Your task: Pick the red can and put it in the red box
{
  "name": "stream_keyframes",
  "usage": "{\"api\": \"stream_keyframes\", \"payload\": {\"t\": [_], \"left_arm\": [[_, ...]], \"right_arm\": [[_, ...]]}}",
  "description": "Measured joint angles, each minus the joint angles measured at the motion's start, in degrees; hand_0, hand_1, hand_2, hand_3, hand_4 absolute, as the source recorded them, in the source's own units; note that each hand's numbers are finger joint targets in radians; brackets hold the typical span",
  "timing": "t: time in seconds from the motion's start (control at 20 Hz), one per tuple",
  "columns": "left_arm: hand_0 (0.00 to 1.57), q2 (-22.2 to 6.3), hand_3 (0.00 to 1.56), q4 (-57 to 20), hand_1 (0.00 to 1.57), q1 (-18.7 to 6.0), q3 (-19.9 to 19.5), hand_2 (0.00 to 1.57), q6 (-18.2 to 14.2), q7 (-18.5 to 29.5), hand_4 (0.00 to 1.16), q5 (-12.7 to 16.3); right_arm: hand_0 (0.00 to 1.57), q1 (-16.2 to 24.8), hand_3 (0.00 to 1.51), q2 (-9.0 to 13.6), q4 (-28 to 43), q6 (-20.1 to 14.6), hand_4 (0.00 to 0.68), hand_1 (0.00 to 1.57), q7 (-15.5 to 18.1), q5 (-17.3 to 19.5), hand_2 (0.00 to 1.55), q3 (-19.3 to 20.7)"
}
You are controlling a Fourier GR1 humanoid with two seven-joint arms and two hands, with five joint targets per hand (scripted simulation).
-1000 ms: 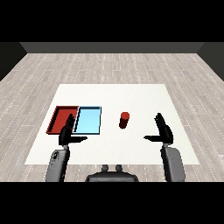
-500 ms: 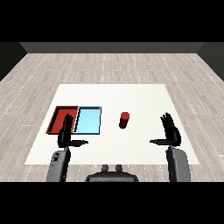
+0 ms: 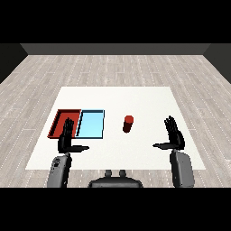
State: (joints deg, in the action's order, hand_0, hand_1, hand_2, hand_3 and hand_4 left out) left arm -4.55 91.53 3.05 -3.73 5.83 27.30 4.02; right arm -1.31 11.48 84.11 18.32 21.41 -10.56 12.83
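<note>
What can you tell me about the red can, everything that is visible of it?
The red can is a small, plain cylinder, dark red all over, with no label visible. It stands upright on the white table, right of the light blue tray and apart from it. Nothing touches it except the table; both hands are away from it.

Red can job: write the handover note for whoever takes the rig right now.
Left hand: open, holding nothing, at the near edge of the red tray.
Right hand: open, holding nothing, fingers straight, off to the right of the red can and apart from it.
Red can: upright on the white table, to the right of the light blue tray, untouched.
Red tray: leftmost, beside the light blue tray, nothing seen in it.
Done: nothing yet.
Left: bring a hand to the can, grasp it, carry it past the light blue tray, set it in the red tray.
</note>
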Motion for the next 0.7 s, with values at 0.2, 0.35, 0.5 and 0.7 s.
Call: {"api": "stream_keyframes", "payload": {"t": [0.2, 0.35, 0.5, 0.7], "left_arm": [[0.0, 0.9, 0.0, -0.8, 0.0, -1.5, 0.2, 0.0, -1.1, -0.1, 0.0, -0.8], [0.0, 1.1, 0.0, 0.7, 0.0, -0.4, 0.7, 0.0, -1.2, 0.0, 0.0, -1.3], [0.0, 1.4, 0.0, 1.7, 0.0, 0.9, 1.0, 0.0, -1.1, 0.1, 0.0, -1.5], [0.0, 1.0, 0.0, 1.4, 0.0, 0.6, 0.4, 0.0, -0.4, 0.6, 0.0, -1.0]], "right_arm": [[0.0, -1.4, 0.0, -0.2, 0.1, 0.0, 0.0, 0.0, -2.6, -1.2, 0.0, 0.1], [0.0, -2.8, 0.0, -0.5, -1.2, 0.1, 0.0, 0.0, -3.9, -2.0, 0.0, 0.1], [0.0, -4.2, 0.0, -1.5, -1.9, -1.1, 0.0, 0.0, -5.1, -1.8, 0.0, -0.7], [0.0, -6.0, 0.0, -3.0, -4.5, -1.8, 0.0, 0.0, -4.5, -1.0, 0.0, -2.0]]}}
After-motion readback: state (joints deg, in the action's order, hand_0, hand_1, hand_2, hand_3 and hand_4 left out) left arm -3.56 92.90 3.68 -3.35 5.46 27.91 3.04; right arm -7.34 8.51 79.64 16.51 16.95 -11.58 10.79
